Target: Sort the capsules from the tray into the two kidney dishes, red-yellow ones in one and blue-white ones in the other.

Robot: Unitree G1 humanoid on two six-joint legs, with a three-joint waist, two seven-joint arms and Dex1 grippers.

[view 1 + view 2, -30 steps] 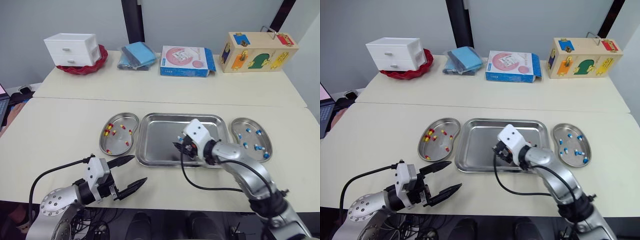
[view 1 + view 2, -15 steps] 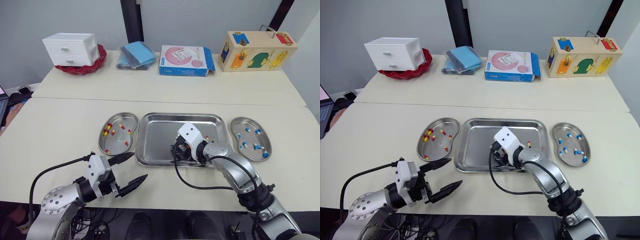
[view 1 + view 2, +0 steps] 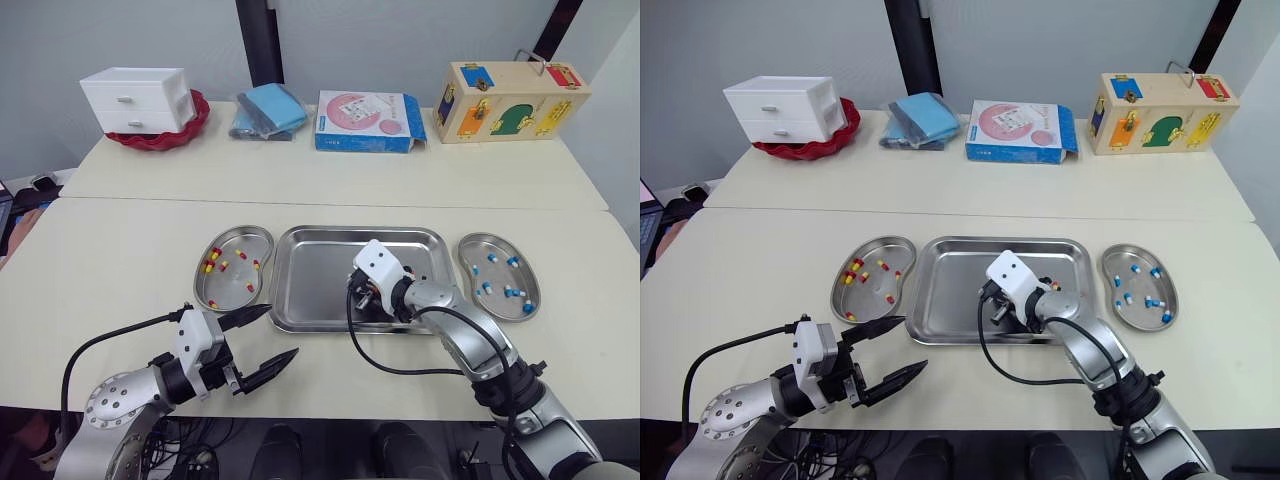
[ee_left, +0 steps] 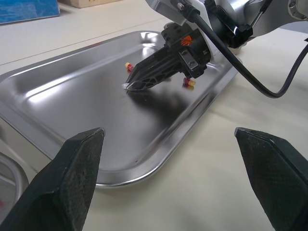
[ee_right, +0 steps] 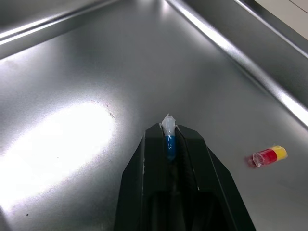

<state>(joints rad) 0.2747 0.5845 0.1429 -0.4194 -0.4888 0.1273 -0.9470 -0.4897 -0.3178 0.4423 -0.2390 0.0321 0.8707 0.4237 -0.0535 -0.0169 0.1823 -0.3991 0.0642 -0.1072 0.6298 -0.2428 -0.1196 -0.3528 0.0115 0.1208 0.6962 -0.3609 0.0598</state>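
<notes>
cream table (image 3: 120, 250) before a grey wall, one steel tray (image 3: 310, 285) on it with two kidney dishes just beside it: left dish (image 3: 236, 229) held several red-yellow capsules, right dish (image 3: 480, 237) several blue-white ones. right gripper (image 4: 134, 81) sat low inside the tray, fingers closed on one blue-white capsule (image 5: 168, 130), plain in the right wrist view; the left wrist view showed two loose red-yellow capsules (image 4: 188, 83) on the tray floor near it. left gripper (image 3: 262, 343) hung spread wide off the tray's near left corner, holding nothing.
</notes>
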